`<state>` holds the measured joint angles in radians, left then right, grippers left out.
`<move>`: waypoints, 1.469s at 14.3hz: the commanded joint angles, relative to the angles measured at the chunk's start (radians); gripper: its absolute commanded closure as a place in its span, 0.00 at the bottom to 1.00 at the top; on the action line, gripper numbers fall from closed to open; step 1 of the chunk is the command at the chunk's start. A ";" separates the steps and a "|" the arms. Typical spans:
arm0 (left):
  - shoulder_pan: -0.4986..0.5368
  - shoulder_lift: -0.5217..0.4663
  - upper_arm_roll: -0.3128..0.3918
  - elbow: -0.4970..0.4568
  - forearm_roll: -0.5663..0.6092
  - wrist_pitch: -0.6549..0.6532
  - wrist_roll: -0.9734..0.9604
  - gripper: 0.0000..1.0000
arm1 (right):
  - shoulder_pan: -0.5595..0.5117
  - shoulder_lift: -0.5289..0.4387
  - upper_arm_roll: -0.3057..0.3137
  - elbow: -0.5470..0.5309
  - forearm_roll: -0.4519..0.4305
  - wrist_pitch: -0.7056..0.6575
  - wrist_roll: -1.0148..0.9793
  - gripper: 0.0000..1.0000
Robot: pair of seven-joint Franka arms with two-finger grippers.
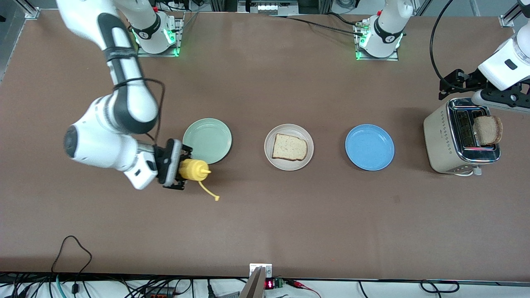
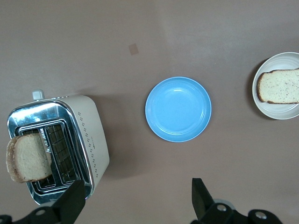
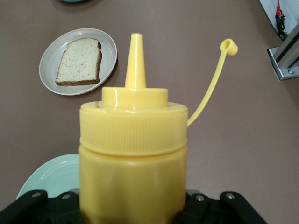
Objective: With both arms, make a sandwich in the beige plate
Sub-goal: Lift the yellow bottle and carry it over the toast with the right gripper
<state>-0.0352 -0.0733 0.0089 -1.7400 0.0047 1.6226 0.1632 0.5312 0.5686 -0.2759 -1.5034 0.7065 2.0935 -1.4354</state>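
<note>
The beige plate (image 1: 289, 162) sits mid-table with one bread slice (image 1: 289, 147) on it; both also show in the right wrist view, the plate (image 3: 46, 70) and the slice (image 3: 79, 61). A second bread slice (image 1: 487, 130) stands up out of a toaster (image 1: 443, 140) at the left arm's end. No lettuce is in view. My right gripper (image 1: 180, 169) is shut on a yellow squeeze bottle (image 1: 194, 169), held on its side over the table beside the pale green plate (image 1: 207, 140); its cap (image 1: 216, 198) hangs open on a strap. My left gripper (image 2: 138, 200) is open and empty, in the air beside the toaster (image 2: 91, 140).
A blue plate (image 1: 369, 147) lies between the beige plate and the toaster. The arms' bases stand along the table's back edge. Cables run along the front edge.
</note>
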 commanded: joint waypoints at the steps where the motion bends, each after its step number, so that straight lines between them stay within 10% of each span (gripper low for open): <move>1: -0.005 0.001 0.003 0.019 0.018 -0.021 0.013 0.00 | 0.087 0.002 -0.011 0.020 -0.140 0.063 0.140 0.58; 21: -0.019 0.006 0.000 0.037 0.005 -0.044 -0.014 0.00 | 0.458 0.214 -0.011 0.130 -0.824 0.146 0.829 0.58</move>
<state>-0.0420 -0.0733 0.0089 -1.7352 0.0043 1.5984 0.1610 0.9707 0.7472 -0.2747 -1.4207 -0.0736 2.2525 -0.6459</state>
